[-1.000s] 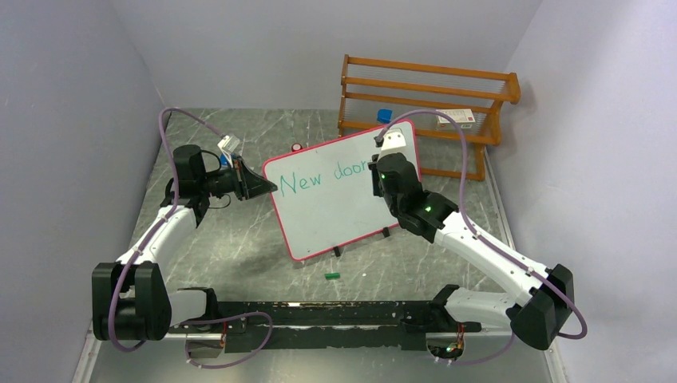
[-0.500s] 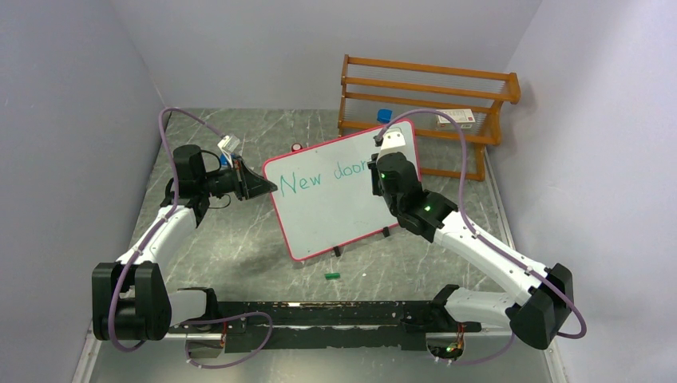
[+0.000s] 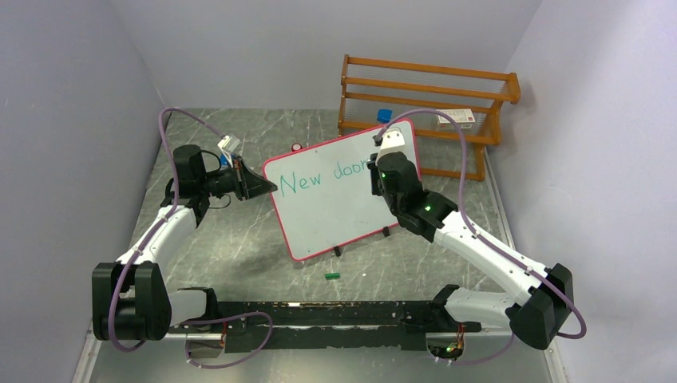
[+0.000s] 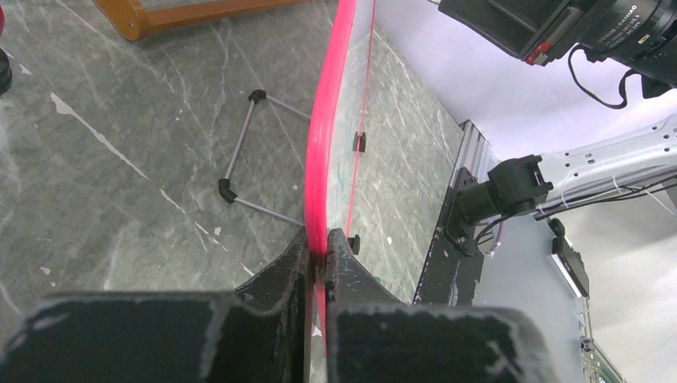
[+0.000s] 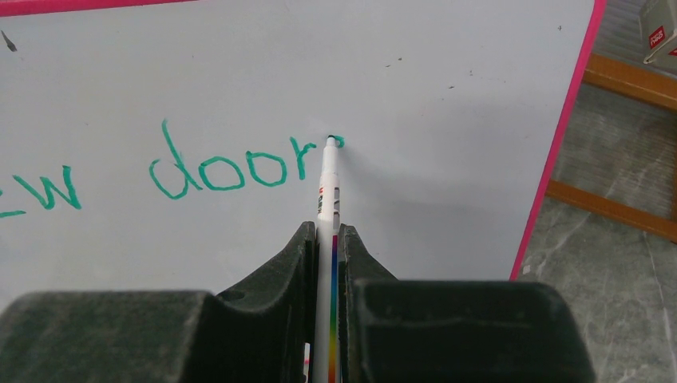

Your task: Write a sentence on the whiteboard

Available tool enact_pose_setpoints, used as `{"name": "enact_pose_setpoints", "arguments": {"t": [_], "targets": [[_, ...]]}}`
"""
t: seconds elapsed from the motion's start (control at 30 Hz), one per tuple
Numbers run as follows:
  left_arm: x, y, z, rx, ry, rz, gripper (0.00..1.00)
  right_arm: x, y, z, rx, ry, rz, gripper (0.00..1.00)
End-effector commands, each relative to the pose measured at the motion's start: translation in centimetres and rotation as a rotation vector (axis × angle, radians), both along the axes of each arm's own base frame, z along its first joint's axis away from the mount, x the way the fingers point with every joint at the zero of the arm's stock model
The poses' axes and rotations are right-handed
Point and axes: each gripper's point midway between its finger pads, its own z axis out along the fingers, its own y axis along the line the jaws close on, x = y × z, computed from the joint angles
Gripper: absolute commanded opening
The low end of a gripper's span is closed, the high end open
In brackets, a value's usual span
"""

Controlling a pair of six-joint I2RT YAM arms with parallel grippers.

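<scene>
The whiteboard [image 3: 335, 207] stands tilted on its small black feet mid-table, its face white [image 5: 447, 72] with a pink-red rim [image 4: 323, 152]. Green writing on it, the sentence [image 3: 319, 177], reads "New door" [image 5: 231, 169]. My left gripper [image 3: 267, 186] is shut on the board's left rim [image 4: 321, 239]. My right gripper [image 5: 326, 231] is shut on a white marker [image 5: 326, 187] with a rainbow stripe; its tip touches the board at a new letter begun after the "r". In the top view the right gripper [image 3: 382, 163] covers the end of the word.
A wooden rack [image 3: 427, 104] stands behind the board, with a small box [image 3: 456, 119] on it. A blue cap [image 3: 385, 115] and a red-ringed item [image 3: 297, 147] lie at the back. A green marker cap [image 3: 333, 275] lies in front of the board. A wire stand [image 4: 243, 152] is behind the board.
</scene>
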Motion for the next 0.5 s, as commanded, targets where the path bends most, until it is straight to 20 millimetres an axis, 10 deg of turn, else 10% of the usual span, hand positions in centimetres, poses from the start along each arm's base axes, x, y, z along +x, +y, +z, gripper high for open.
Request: {"name": "enact_pose_setpoints", "arguments": {"t": [0.0,0.47], "targets": [[0.9,0.7,-0.4,0.022,-0.014,0.04,0.05,0.0,0.3,0.1,0.012,0.003,0.021,0.0],[0.9,0.7,-0.4,0.021,-0.011,0.038,0.05,-1.0,-0.3,-1.0,-0.005,0.045,0.022,0.0]]}}
